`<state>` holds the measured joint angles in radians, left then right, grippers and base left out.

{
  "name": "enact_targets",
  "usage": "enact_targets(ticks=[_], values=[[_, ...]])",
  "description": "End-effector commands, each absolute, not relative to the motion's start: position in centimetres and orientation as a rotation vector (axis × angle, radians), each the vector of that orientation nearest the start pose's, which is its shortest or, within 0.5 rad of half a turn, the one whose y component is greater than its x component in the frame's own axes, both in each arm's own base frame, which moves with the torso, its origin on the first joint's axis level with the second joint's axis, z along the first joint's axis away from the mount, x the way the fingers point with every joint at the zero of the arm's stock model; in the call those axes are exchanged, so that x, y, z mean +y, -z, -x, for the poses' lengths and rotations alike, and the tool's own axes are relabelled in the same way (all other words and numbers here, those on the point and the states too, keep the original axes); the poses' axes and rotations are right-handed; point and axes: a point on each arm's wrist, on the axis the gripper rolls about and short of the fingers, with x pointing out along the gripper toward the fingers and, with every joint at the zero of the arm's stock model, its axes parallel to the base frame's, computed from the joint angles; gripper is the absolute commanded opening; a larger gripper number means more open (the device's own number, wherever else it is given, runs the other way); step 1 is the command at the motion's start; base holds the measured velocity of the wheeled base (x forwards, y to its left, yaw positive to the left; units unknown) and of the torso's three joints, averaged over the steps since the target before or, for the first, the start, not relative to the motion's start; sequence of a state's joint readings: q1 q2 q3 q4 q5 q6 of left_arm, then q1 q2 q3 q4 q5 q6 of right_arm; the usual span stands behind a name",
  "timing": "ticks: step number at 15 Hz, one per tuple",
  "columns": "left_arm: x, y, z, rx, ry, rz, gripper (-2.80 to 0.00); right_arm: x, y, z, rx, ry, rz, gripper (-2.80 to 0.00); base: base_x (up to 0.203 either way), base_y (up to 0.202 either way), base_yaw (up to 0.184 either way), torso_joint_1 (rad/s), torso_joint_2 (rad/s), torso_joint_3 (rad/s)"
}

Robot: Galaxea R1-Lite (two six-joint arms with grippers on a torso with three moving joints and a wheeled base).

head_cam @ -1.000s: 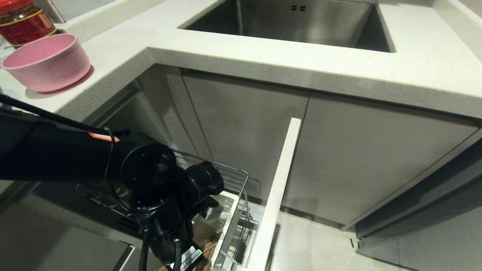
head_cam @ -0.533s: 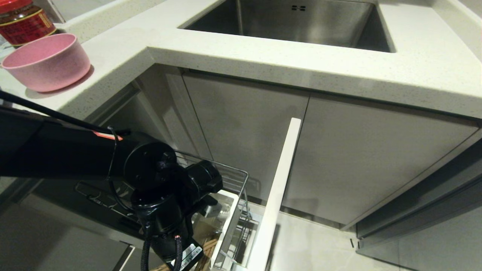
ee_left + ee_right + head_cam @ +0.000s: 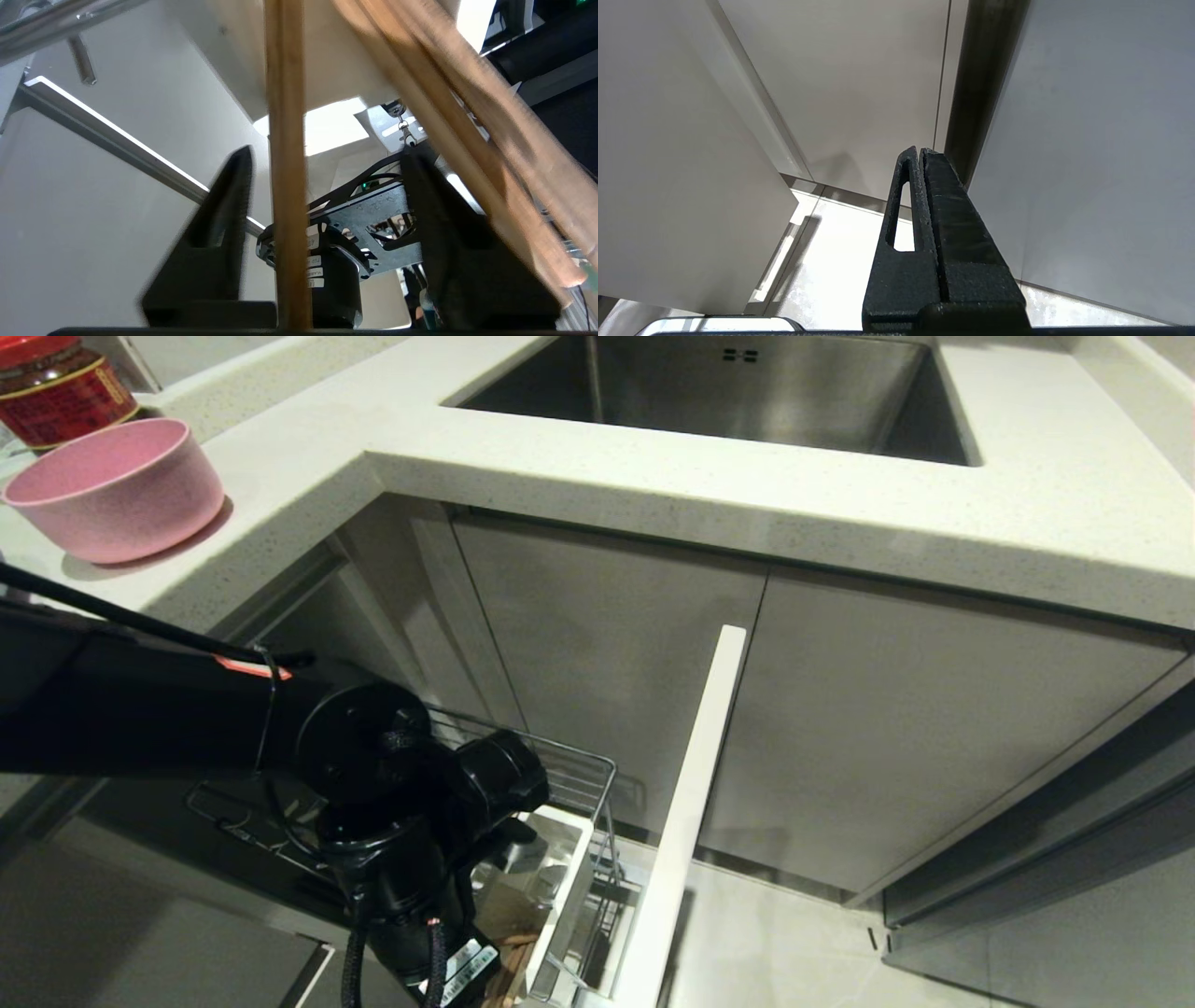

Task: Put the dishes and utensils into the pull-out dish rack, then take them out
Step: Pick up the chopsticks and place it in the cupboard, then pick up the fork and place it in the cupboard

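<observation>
Left claw [image 3: 322, 158] parted; chopsticks [image 3: 286, 163] between fingers.

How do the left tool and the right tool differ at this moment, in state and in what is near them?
The left tool has its fingers spread apart, while the right tool has its fingers pressed together. Wooden chopsticks stand between and beside the left tool's fingers; nothing is at the right tool, which faces plain cabinet panels. Both tools are black with tapered fingers.

Pale speckled countertop [image 3: 653, 476] around a steel sink [image 3: 747, 392], pink bowl [image 3: 117, 490] and red-labelled jar [image 3: 56, 392] on it
</observation>
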<state>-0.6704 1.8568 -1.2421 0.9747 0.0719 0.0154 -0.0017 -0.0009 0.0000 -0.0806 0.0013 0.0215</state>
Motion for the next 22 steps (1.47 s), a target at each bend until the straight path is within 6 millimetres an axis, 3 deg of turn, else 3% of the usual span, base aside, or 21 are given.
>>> enact_targets(ticks=[1,4,9,10,16,22], values=[[-16.2,-15.7,-20.7,1.465,0.472,-0.578,0.0,0.0,-7.7,2.1,-0.057,-0.001,-0.021,-2.8,0.0,0.0,0.0,0.0,0.0,0.0],[-15.7,-16.9,-20.0,1.426,0.472,-0.565,0.0,0.0,-7.7,2.1,-0.057,-0.001,-0.021,-2.8,0.0,0.0,0.0,0.0,0.0,0.0],[-13.2,-21.5,-16.9,1.238,0.454,-0.533,0.0,0.0,-7.7,2.1,-0.057,-0.001,-0.021,-2.8,0.0,0.0,0.0,0.0,0.0,0.0],[-12.5,-22.5,-16.1,1.193,0.455,-0.52,-2.8,0.0,-7.7,2.1,-0.057,-0.001,-0.021,-2.8,0.0,0.0,0.0,0.0,0.0,0.0],[-9.6,-27.5,-11.8,0.918,0.5,-0.418,-2.8,0.0,-7.7,2.1,-0.057,-0.001,-0.021,-2.8,0.0,0.0,0.0,0.0,0.0,0.0],[-6.3,-33.6,-8.3,0.537,0.481,-0.102,-2.8,0.0,-7.7,2.1,-0.057,-0.001,-0.021,-2.8,0.0,0.0,0.0,0.0,0.0,0.0]])
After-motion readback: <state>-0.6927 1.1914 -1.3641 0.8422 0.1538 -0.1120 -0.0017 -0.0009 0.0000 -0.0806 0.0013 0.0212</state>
